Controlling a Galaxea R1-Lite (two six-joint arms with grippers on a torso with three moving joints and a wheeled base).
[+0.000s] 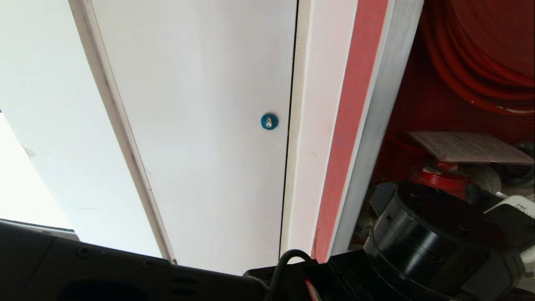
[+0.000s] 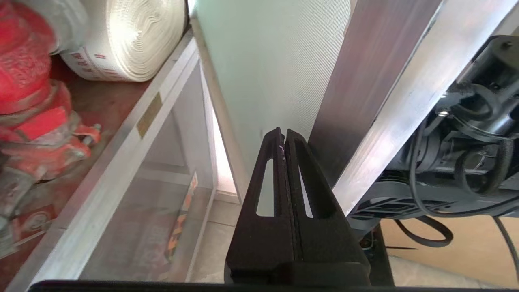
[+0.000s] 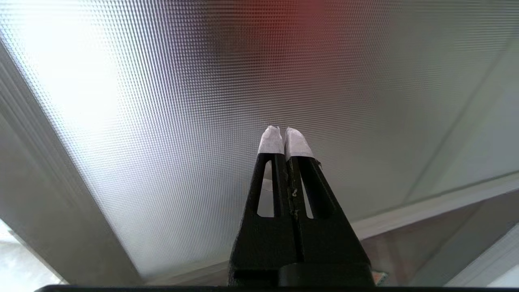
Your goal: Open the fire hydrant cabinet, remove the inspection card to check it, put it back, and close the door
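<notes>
Mostly cropped: fire hydrant cabinet (image 1: 422, 108) at edge; left gripper (image 2: 284, 132), right gripper (image 3: 282, 129) jaws clenched, empty.

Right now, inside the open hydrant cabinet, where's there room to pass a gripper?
Little. The red coiled hose fills the top; below it the inspection card lies over the red hydrant valve, beside the white rolled hose. The only bare strip runs along the aluminium frame.

Brushed-metal cabinet frame (image 2: 389, 81); woven cloth hose roll (image 2: 134, 36); seemingly paper card (image 1: 468, 147).
</notes>
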